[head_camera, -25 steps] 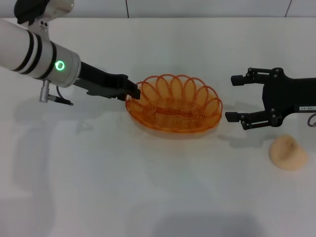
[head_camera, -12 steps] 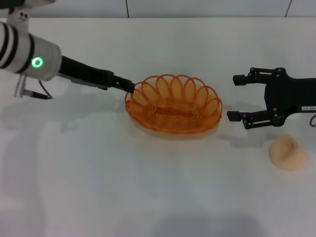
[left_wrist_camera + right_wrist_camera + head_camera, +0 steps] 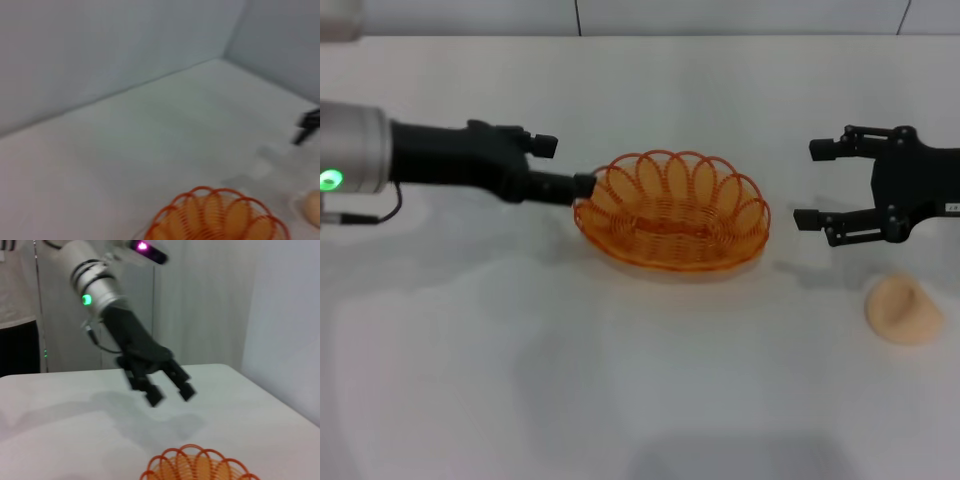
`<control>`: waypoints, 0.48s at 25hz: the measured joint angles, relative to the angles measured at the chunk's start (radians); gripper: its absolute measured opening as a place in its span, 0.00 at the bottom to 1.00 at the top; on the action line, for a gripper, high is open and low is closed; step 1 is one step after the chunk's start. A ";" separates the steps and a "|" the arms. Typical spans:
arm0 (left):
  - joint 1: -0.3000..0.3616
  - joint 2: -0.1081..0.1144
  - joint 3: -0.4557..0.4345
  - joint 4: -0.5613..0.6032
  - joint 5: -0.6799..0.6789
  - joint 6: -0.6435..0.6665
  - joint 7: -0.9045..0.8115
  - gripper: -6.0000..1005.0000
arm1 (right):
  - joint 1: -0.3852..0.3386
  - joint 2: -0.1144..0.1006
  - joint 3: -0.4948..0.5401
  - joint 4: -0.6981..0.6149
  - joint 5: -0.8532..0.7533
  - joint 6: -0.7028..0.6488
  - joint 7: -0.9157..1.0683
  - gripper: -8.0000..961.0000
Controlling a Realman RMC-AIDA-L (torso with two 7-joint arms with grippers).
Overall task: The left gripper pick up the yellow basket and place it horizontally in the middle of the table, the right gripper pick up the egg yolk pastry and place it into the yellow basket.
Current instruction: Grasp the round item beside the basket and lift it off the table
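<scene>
With the orange basket (image 3: 671,222) sitting level mid-table (image 3: 620,380), the left tool (image 3: 565,165), fingers spread beside its rim, should back off cleanly, while the right tool (image 3: 822,183) (also spread wide) needs to drop squarely over the pale domed egg yolk pastry (image 3: 904,309) nearby.

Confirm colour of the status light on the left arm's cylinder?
Green; the light shows best in the right wrist view.

A robotics test room: a plain white table (image 3: 650,400) set against bare pale walls (image 3: 100,50), with pale curtains (image 3: 200,300) hanging at the far side.
</scene>
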 joint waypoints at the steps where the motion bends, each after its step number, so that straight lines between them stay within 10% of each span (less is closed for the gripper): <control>1: 0.017 0.003 0.000 0.001 -0.025 0.013 0.040 0.87 | 0.000 0.000 0.007 0.001 -0.001 0.001 0.002 0.88; 12: 0.141 0.046 -0.077 -0.067 -0.141 0.216 0.395 0.87 | -0.009 -0.008 0.023 0.008 -0.008 0.005 0.022 0.88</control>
